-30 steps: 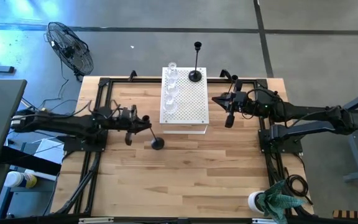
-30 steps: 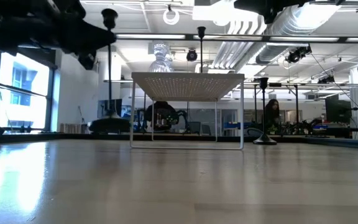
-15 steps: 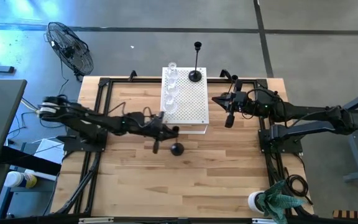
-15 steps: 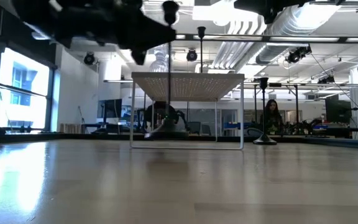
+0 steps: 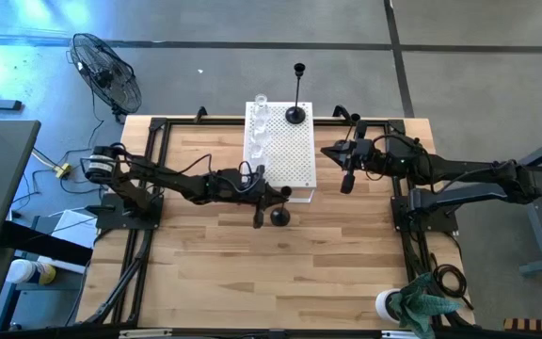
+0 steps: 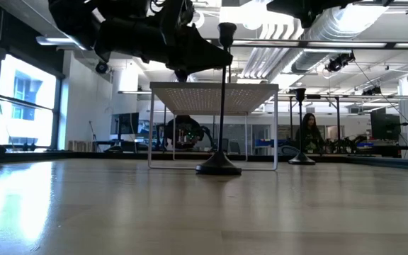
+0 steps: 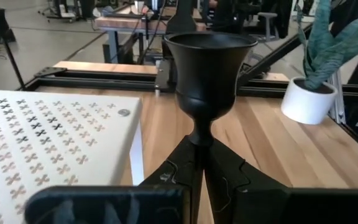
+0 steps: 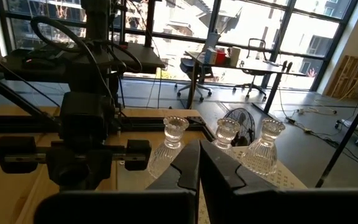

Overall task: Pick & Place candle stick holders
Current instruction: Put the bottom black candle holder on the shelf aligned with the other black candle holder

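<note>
High view: left gripper (image 5: 258,202) just beside white perforated board (image 5: 285,155), near its front corner; black holder (image 5: 278,217) with base on bench (image 5: 252,273), closer to left arm than right.
Low view: stem upright, long axis vertical; base resting on bench, in front of board.
Left wrist view: fingers (image 7: 178,163) narrow, clamped on stem just under cup.
Right wrist view: right gripper (image 8: 197,163) closed, empty; glass holders (image 8: 222,143) ahead on board.
</note>
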### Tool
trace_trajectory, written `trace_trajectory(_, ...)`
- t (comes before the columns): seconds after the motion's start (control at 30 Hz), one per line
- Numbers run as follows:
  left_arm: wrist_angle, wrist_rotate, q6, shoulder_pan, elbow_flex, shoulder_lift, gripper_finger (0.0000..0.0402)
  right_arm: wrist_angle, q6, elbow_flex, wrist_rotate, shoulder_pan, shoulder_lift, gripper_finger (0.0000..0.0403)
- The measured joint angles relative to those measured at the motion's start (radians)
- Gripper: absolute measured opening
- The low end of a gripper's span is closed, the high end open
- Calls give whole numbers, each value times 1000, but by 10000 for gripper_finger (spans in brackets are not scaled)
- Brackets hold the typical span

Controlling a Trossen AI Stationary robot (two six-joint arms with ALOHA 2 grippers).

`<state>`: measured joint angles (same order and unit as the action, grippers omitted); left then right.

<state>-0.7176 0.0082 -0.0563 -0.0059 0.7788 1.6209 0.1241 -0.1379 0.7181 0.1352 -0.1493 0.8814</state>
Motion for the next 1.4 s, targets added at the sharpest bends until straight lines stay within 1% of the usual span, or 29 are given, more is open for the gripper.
trace_trajectory(0.1, 5, -24, 0, 0, 10, 2, 14, -1, 1, 0, 0, 0, 0, 1)
trace_trajectory(0.43, 14, -27, -4, -1, 27, 2, 14, 0, 6, 0, -3, 0, 1, 2)
trace_trajectory(0.53, 17, -25, -4, -1, 27, 2, 21, 0, 6, 0, -3, 0, 1, 1)
trace_trajectory(0.67, 44, -20, -2, -1, 27, 2, 49, -2, 7, 0, -3, 0, 1, 2)
trace_trajectory(0.9, 66, -20, -23, -1, 27, -1, 123, -7, 7, 0, -4, 0, 1, 2)
trace_trajectory(1.0, 87, -20, -22, -1, 27, -28, 153, -11, 7, 0, -3, 0, 1, 1)
trace_trajectory(1.1, 155, -20, 2, -1, 27, -74, 176, -20, 19, 0, -4, 0, 1, 2)
trace_trajectory(1.27, 248, -9, 43, -1, 26, -164, 194, -31, 29, 0, -3, 0, 1, 1)
trace_trajectory(1.4, 371, 52, 97, -1, 26, -247, 195, -31, 30, 0, -3, 0, 1, 1)
